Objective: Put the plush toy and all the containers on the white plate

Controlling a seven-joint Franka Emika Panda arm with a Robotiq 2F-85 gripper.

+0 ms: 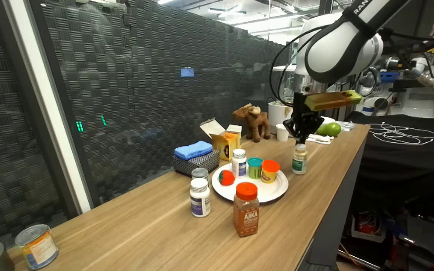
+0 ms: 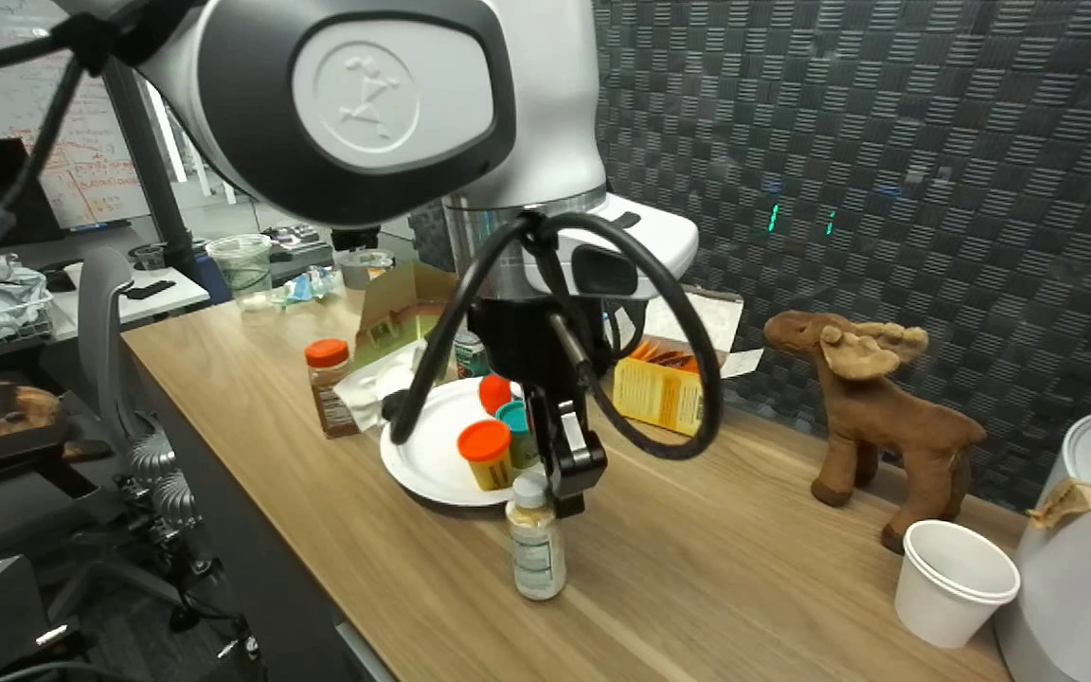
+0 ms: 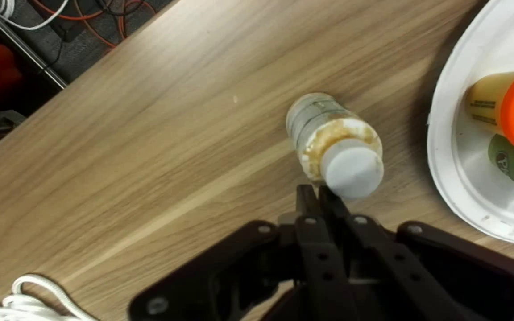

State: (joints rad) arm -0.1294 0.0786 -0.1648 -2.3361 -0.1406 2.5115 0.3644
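Gripper (image 3: 314, 191) fingers together on nothing, bottle (image 3: 317, 122) upright on the surface (image 3: 172, 156) just outside the white plate (image 3: 441, 147), its white cap (image 3: 354, 169) just beside the fingertips plate-side, contact unclear, so I'd guess it must spread and straddle that cap.

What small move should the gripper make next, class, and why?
Probably open its jaws, so the bottle could be taken between them. In the wrist view, the gripper is shut with nothing between its tips, which sit beside the cap rather than around it, while the bottle stands on the table, off the plate.
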